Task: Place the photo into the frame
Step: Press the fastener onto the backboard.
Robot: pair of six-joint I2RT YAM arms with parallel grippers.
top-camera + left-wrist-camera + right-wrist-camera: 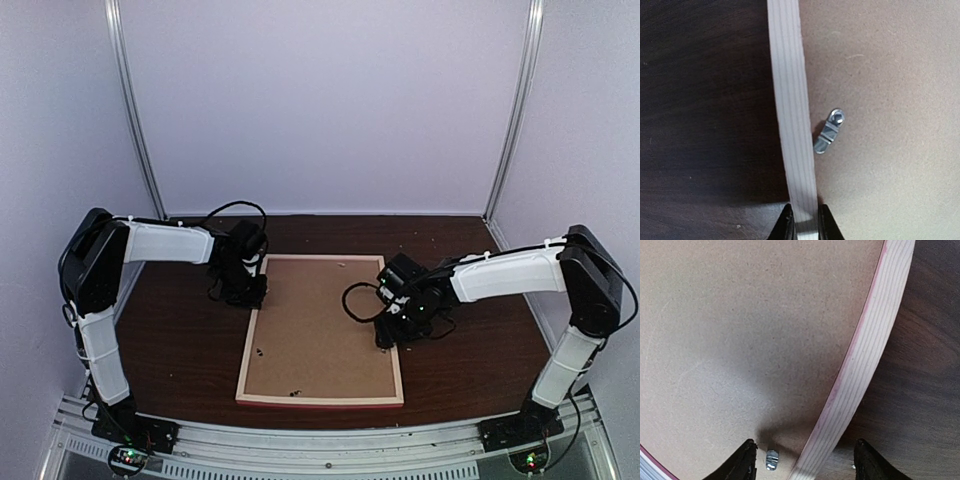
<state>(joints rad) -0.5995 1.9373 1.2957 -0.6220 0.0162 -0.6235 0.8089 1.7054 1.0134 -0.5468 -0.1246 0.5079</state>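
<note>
The frame (pixel 320 400) lies face down in the middle of the table, its pale wood back up, with a brown backing board (pixel 325 325) filling it. The photo is hidden. My left gripper (pixel 805 222) is shut on the frame's left rail (pixel 790 100), one finger on each side of it. My right gripper (pixel 805 460) stands open over the right rail (pixel 865 355); one finger hangs above the board and the other above the table. From the top view the left gripper (pixel 250 290) is at the frame's upper left and the right gripper (pixel 390 335) at its right edge.
A small metal turn clip (pixel 829 131) sits on the board just inside the left rail. Another clip (pixel 771 459) lies beside the right gripper's left finger. The dark wooden table (pixel 180 340) lies round the frame, with white walls on three sides.
</note>
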